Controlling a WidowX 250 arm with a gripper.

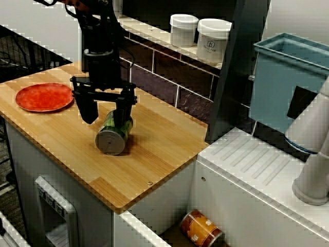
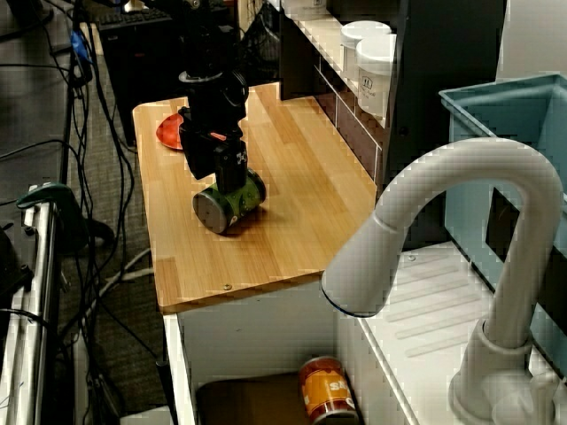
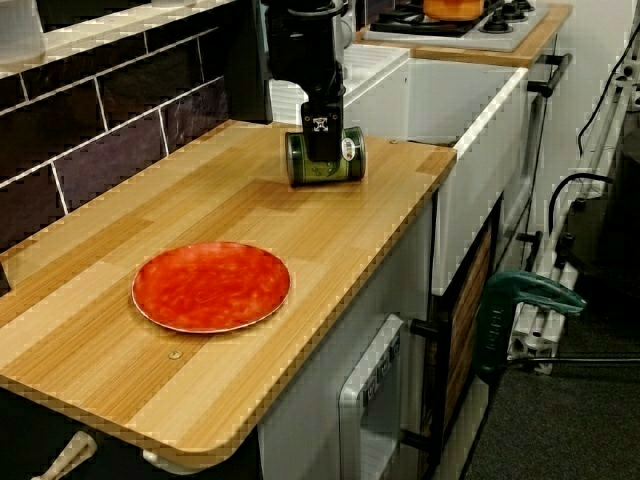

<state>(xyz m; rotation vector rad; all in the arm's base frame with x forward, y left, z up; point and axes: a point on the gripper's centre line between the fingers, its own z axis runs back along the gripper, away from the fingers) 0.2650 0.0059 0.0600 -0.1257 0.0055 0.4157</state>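
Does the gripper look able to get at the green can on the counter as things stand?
Probably yes. The gripper hangs open just above the can, which lies on its side on the counter, and nothing stands between them. The plate is well off to the side.

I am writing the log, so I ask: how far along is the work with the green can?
Done: nothing that shows; the green can lies on its side on the wooden counter, apart from the red plate. In hand: the open gripper hangs low over the can, not gripping it. Left, probably: closing on it and lifting.
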